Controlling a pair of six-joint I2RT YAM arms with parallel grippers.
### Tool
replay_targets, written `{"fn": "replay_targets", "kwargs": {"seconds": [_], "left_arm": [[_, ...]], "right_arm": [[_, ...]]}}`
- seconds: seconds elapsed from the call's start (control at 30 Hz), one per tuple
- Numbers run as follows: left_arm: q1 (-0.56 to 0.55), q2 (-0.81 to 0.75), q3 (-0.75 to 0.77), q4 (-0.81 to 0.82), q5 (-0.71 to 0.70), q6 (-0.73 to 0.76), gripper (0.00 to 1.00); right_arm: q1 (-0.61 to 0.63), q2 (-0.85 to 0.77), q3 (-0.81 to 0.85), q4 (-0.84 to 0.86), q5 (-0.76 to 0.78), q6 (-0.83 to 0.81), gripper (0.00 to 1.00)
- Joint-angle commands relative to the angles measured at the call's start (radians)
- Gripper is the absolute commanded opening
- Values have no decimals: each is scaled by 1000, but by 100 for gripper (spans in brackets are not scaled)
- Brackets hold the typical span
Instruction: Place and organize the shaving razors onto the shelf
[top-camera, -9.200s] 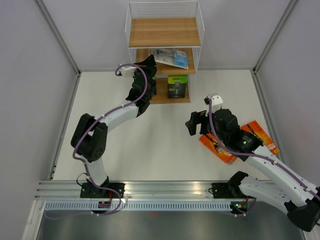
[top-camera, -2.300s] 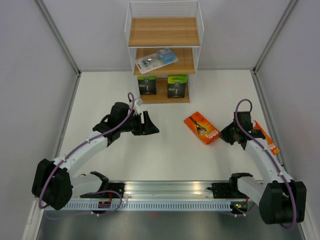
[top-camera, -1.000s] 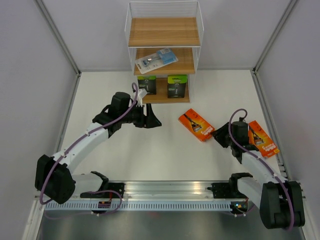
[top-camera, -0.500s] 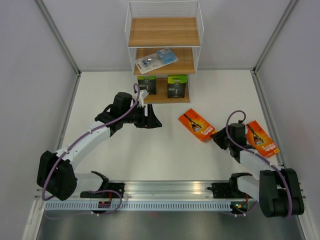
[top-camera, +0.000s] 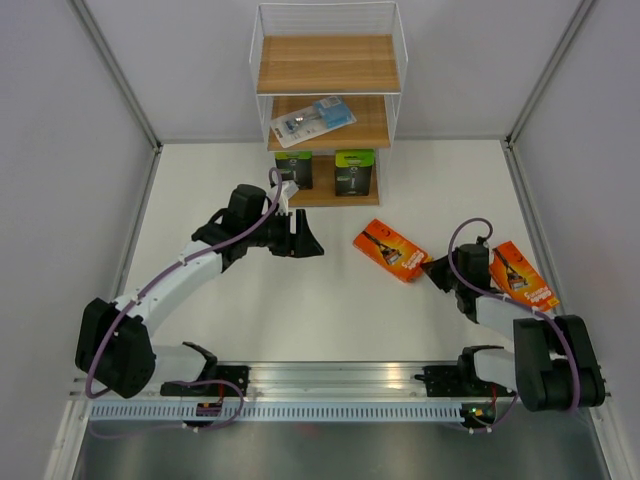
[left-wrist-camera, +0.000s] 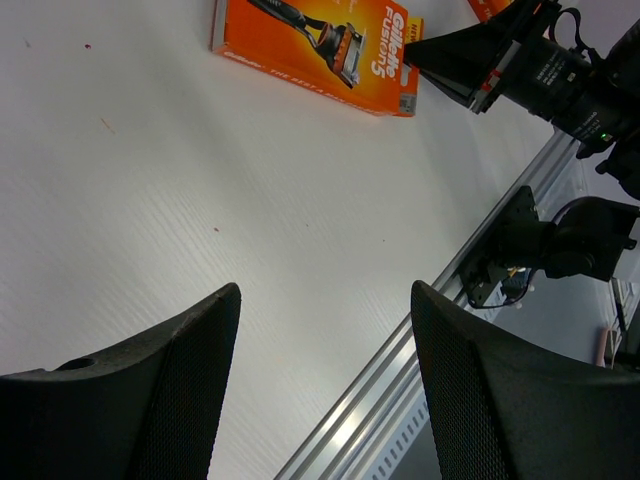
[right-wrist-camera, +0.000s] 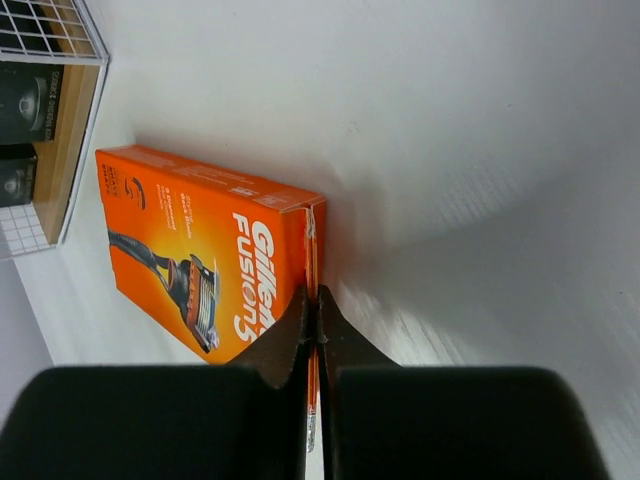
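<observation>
**Right fingers closed at an orange razor pack, left fingers spread over the worktop**

The right fingers (right-wrist-camera: 298, 335) are lying closed, tip to tip, and are touching the near edge of an orange pack (right-wrist-camera: 195, 245). Whether they are pinching that edge cannot be told. The pack is lying flat, face up, on the white worktop (top-camera: 330, 320), near the shelf's front right corner. A second orange pack (top-camera: 523, 275) is lying just beside the right arm, on its outer side.

The left fingers (left-wrist-camera: 185, 385) are standing wide apart with nothing between them, pointing across the worktop toward the first orange pack, well apart from it.

The shelf (top-camera: 328, 65) is standing at the far edge. Two black packs (top-camera: 294, 170) (top-camera: 354, 172) are standing side by side on its lowest board. A clear and light blue blister pack (top-camera: 313, 119) is lying askew on the middle board, close to its front edge.
</observation>
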Motion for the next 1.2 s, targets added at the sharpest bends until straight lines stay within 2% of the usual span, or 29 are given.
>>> {"fn": "replay_targets", "kwargs": {"seconds": [0.0, 0.07, 0.2, 0.4, 0.53, 0.87, 1.1, 1.17], "left_arm": [[-3, 2, 6, -16, -15, 39, 74], [-2, 4, 6, -16, -16, 41, 74], [-2, 1, 7, -36, -47, 48, 74], [0, 2, 6, -68, -99, 54, 74], [0, 10, 16, -108, -150, 51, 74], [1, -1, 7, -129, -197, 38, 74], [1, -4, 4, -129, -186, 22, 74], [1, -5, 6, -129, -180, 21, 74]], "right_arm": [[0, 28, -5, 71, -1, -10, 1], [2, 18, 24, 71, -15, -25, 1], [2, -28, 139, 43, -139, -114, 0], [2, -80, 461, -160, -274, -269, 1], [5, -64, 599, -210, -368, -307, 1], [95, 71, 1043, -368, -511, -303, 1], [135, 223, 1498, -365, -644, -148, 0], [141, 277, 1578, -351, -670, -90, 0]]}}
